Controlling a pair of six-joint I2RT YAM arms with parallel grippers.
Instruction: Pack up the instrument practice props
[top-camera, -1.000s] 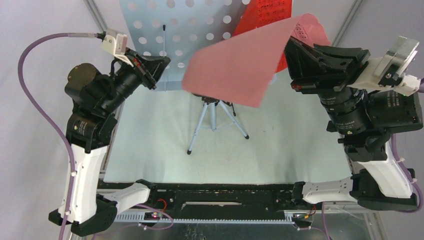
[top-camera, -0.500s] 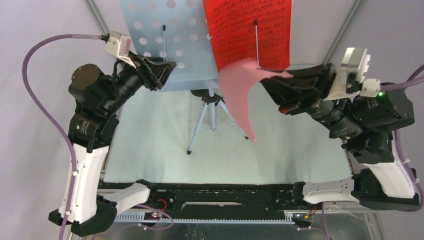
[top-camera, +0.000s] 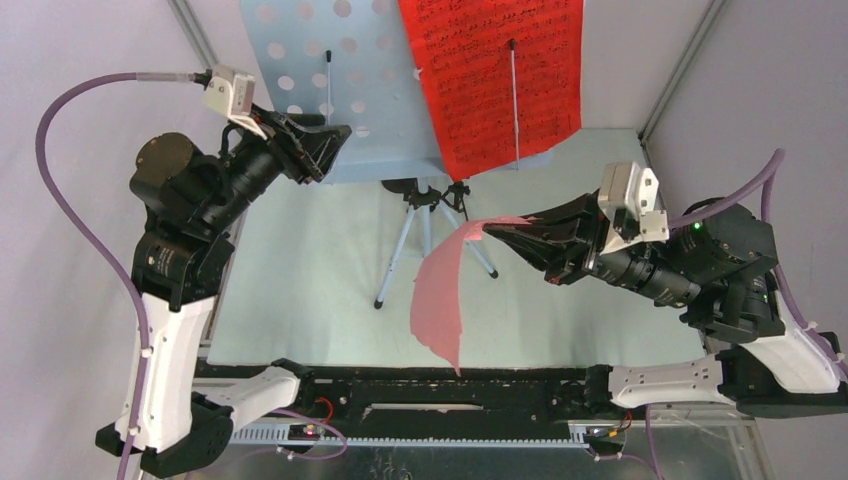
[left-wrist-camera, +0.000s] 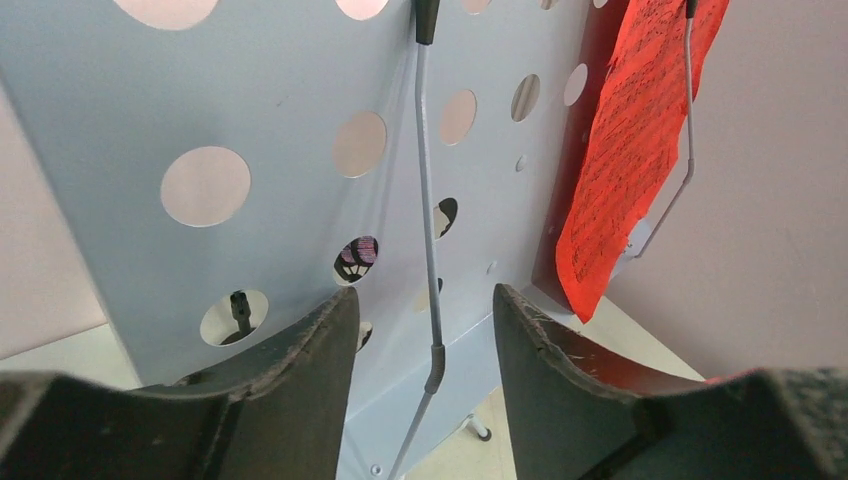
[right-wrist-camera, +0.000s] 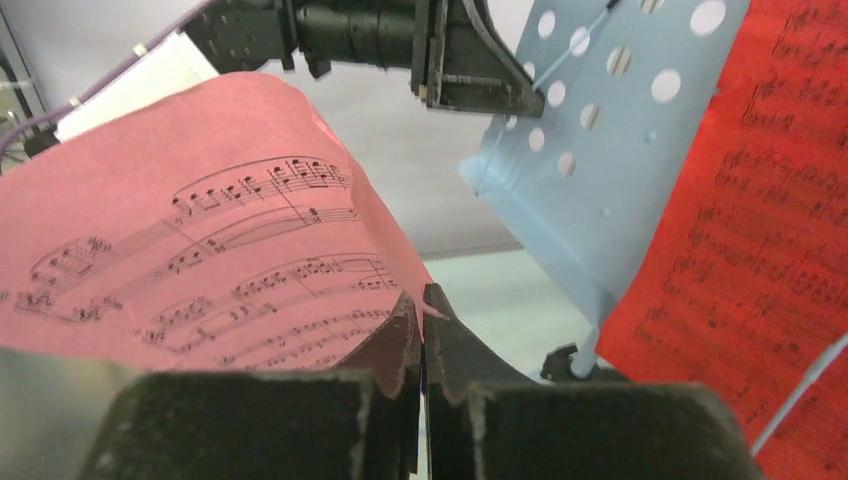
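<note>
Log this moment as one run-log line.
right jaws: shut on pink sheet, hanging loose | left jaws: open, facing music desk | red sheet: on music desk | tripod: standing

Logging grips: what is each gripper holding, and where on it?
The right gripper pinches the pink sheet at one edge; the rest hangs free. The left gripper is open, holding nothing.
</note>
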